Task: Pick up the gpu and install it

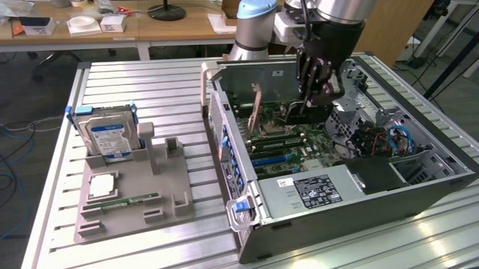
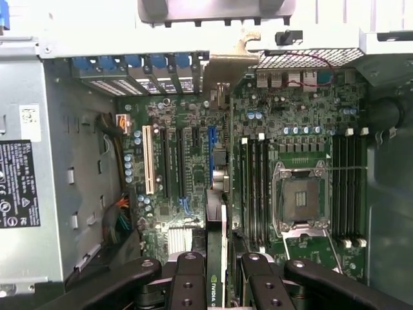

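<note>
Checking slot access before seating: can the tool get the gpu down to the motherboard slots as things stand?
Probably yes. The tool grips the gpu on edge, already inside the open case above the motherboard. The expansion slots look unoccupied, and no cable visibly crosses below the card.

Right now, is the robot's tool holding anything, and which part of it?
Yes. The tool grips the gpu by its upper long edge, with the card standing on edge above the motherboard inside the computer case.

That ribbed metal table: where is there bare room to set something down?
The table is bare between the hard drive and the computer case, and along its far edge. It is crowded inside the case, where the tool holds the gpu.
</note>
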Motion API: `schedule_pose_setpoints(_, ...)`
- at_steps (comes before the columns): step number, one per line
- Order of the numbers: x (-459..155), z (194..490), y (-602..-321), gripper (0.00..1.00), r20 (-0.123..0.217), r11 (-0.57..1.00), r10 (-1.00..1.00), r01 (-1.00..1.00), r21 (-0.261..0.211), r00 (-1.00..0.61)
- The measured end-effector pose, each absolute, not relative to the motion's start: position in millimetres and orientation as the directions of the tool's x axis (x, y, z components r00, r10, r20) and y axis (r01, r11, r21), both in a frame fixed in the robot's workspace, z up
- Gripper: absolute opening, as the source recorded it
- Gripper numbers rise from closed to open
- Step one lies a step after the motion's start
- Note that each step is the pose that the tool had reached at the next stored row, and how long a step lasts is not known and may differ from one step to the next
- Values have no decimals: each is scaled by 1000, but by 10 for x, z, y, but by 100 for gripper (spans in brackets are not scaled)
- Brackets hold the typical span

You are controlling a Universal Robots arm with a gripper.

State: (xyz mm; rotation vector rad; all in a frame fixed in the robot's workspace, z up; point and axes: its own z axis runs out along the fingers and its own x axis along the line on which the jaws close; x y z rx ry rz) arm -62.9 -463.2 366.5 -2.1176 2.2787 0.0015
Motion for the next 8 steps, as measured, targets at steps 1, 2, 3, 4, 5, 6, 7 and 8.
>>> schedule_pose_setpoints(1,-630,3647,-4632,26,-23,76,-997,-997,-20,-76)
schedule_pose_setpoints(2,-632,3629,-4632,26,-23,79,-997,-997,-20,-79)
schedule_pose_setpoints(3,-632,3612,-4632,26,-23,82,-996,-996,-20,-81)
schedule_pose_setpoints(4,-633,3592,-4632,26,-23,84,-996,-996,-20,-84)
schedule_pose_setpoints(5,-633,3574,-4632,26,-23,86,-996,-996,-20,-86)
schedule_pose_setpoints(6,-633,3563,-4632,26,-23,87,-996,-996,-20,-87)
schedule_pose_setpoints(7,-633,3563,-4632,26,-23,88,-996,-996,-20,-87)
schedule_pose_setpoints(8,-633,3563,-4632,26,-23,88,-996,-996,-20,-87)
